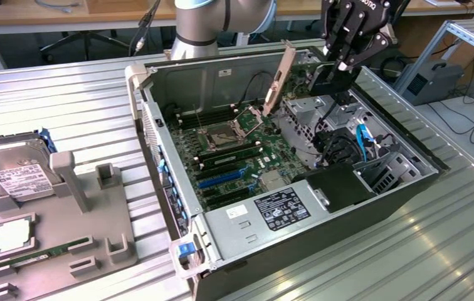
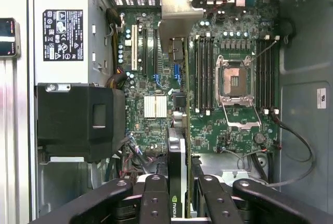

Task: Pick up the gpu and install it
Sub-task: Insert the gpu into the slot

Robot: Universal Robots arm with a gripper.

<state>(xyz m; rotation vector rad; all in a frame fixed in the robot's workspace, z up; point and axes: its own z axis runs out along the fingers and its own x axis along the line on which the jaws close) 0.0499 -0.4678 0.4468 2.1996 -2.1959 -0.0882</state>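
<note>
My gripper [image 1: 338,68] hangs over the far right part of the open computer case [image 1: 179,241], shut on the gpu [image 1: 324,82]. The card is held on edge above the motherboard [image 1: 224,147], and its silvery end bracket [image 1: 284,72] rises toward the case's rear wall. In the wrist view the gpu [image 2: 177,153] runs edge-on between my fingers [image 2: 155,199], bracket [image 2: 179,13] at the far end, over the expansion slots [image 2: 155,52]. The card is not touching any slot. An open CPU socket [image 2: 237,81] lies beside it.
The power supply [image 1: 274,210] and a black shroud [image 2: 78,122] fill the case's near end. A drive cage [image 1: 321,116] with cables sits under the gripper. On the exterior view's left, a grey fixture [image 1: 61,251] holds a hard drive [image 1: 11,172] and a green memory stick [image 1: 28,258].
</note>
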